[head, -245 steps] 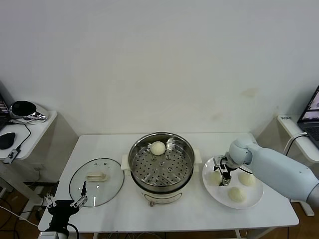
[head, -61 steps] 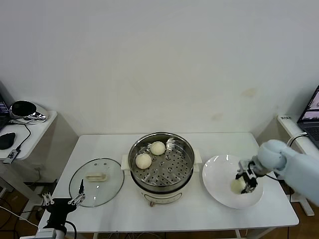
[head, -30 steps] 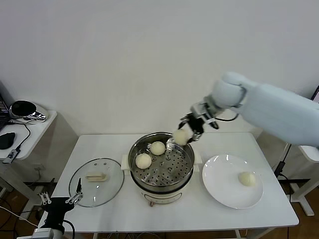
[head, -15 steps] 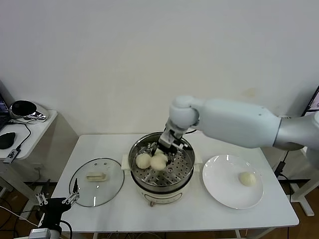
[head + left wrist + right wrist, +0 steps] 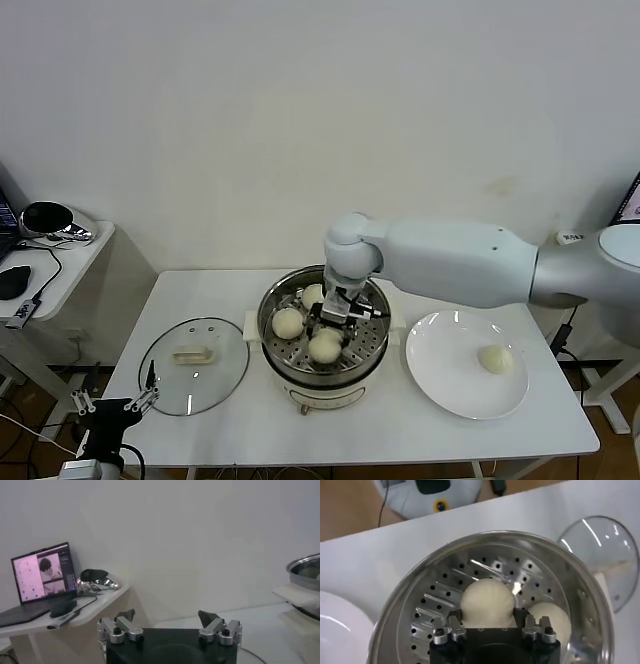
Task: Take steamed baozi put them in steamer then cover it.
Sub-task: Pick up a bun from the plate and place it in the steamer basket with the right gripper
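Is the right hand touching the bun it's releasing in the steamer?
Touching: in the right wrist view the right hand is opening its fingers to release the bun on the steamer tray.

1. Left gripper (image 5: 169,625): jaws spread wide, nothing between them.
2. Steamer (image 5: 306,573) rim visible at one edge (contents not discernible).
3. Side desk carries open laptop (image 5: 42,575), mouse (image 5: 63,608).

We see one baozi (image 5: 326,345) between the right gripper's (image 5: 334,322) fingers (image 5: 454,625) in the steamer (image 5: 322,335); two more lie behind them, the cover (image 5: 193,352) to their left, the plate (image 5: 466,365) to their right.
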Controlling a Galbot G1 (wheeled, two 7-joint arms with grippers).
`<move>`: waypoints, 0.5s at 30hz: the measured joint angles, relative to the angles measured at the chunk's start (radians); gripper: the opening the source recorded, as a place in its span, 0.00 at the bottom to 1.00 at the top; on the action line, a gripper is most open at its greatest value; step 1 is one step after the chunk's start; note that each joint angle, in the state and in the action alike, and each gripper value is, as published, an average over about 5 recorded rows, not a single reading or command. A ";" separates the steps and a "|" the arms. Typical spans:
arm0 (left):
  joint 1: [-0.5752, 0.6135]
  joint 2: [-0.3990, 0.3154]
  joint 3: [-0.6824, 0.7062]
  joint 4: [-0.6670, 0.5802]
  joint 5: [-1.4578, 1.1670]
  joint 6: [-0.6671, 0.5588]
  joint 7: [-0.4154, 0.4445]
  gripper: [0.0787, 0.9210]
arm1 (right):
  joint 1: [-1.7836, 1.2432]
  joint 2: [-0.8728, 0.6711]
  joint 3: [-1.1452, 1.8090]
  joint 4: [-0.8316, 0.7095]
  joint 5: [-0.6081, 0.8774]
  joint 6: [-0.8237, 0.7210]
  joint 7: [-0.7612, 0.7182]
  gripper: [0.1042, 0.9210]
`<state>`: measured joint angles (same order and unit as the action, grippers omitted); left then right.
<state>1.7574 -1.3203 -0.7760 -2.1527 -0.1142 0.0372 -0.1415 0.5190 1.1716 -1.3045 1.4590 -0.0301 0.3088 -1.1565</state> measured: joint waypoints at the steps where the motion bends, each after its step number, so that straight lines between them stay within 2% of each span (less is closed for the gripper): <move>1: -0.001 0.000 0.000 0.000 0.000 0.000 0.000 0.88 | 0.003 -0.001 0.001 0.002 0.000 0.001 -0.001 0.84; 8: -0.004 0.006 -0.005 -0.004 -0.004 0.000 0.000 0.88 | 0.041 -0.035 0.020 0.023 0.016 -0.031 -0.005 0.88; 15: -0.009 0.015 -0.001 -0.005 -0.003 0.000 0.000 0.88 | 0.091 -0.138 0.047 0.062 0.056 -0.215 0.006 0.88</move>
<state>1.7483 -1.3055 -0.7768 -2.1575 -0.1177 0.0369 -0.1411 0.6104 1.0337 -1.2575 1.5208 0.0263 0.0937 -1.1508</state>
